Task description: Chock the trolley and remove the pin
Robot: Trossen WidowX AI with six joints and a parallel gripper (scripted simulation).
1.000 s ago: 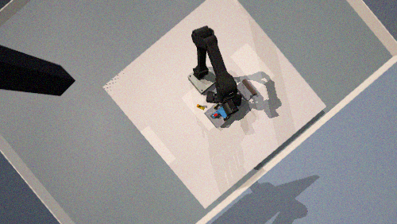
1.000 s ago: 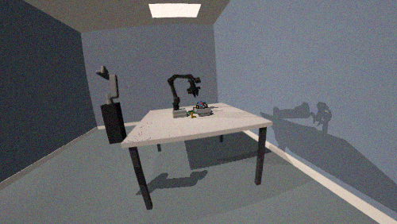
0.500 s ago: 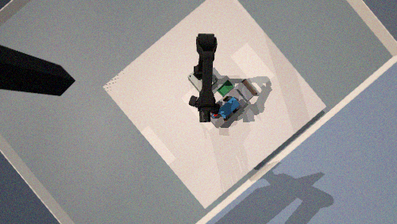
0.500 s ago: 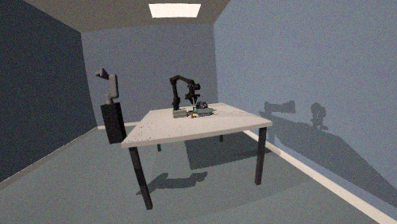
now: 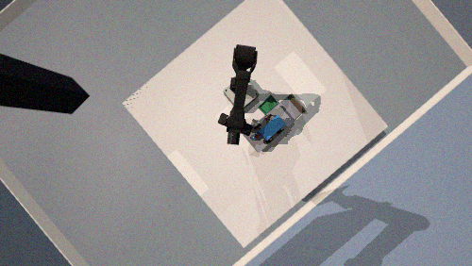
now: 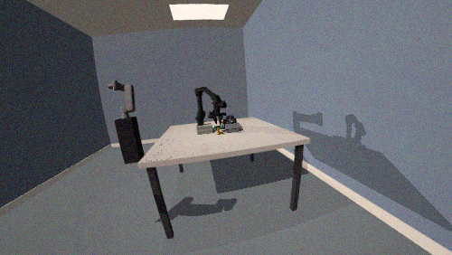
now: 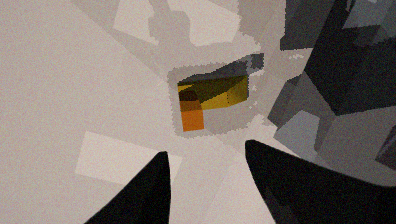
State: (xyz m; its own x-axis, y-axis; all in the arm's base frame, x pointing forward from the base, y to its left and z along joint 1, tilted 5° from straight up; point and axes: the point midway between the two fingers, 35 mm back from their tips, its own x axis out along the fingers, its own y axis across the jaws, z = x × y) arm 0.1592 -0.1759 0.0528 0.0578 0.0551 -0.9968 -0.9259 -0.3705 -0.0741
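Note:
The yellow chock (image 7: 217,102) (image 6: 219,131) lies on the table beside the ramp, its orange handle (image 7: 192,120) pointing toward my fingers in the wrist view. My gripper (image 7: 207,154) is part open and empty, above the table near the chock; nothing is between the fingertips. In the top view the arm hides the chock and fingers. The blue trolley (image 5: 272,128) (image 6: 230,119) stands on the grey ramp (image 5: 259,147) (image 6: 233,127). The red pin head (image 5: 255,137) shows at the trolley's end nearest the arm. The green tray (image 5: 268,105) lies on the other side of the ramp.
The ramp's grey side (image 7: 345,135) and dark shapes fill the right of the wrist view, close to the right finger. A brown block (image 5: 297,105) is at the ramp's far end. The arm's pale base plate (image 5: 230,96) is left of the green tray.

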